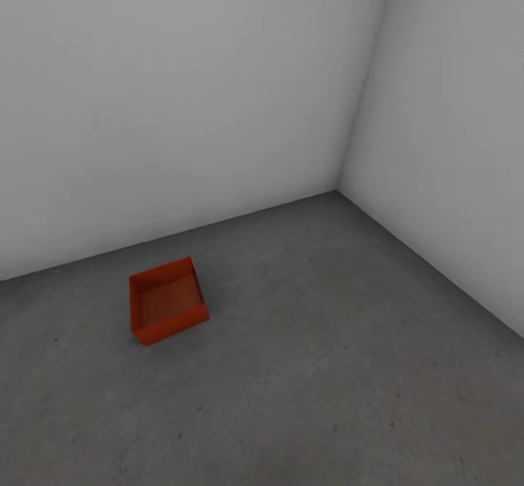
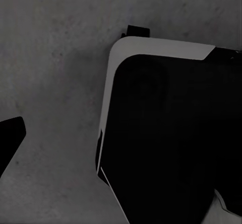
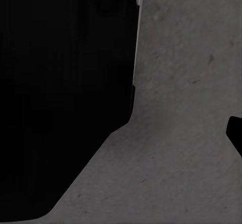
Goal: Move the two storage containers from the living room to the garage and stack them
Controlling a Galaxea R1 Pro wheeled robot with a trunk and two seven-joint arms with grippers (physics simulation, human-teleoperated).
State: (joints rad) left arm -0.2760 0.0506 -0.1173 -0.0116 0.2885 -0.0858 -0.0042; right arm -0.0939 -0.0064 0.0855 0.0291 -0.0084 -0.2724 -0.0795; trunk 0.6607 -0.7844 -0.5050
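Head view: one unmarked storage container [image 1: 168, 309] sits on the floor [image 1: 327, 369]; fingers' state can't be told.

The storage container [image 1: 169, 308] hides part of its own interior floor behind its near wall (the outer far sides cannot be seen either). In the left wrist view a dark fingertip [image 2: 10, 138] is cut by the edge; likewise one [image 3: 235, 133] in the right wrist view. A black, white-rimmed robot body [image 2: 171, 143] covers much of the floor [image 2: 55, 83] there.
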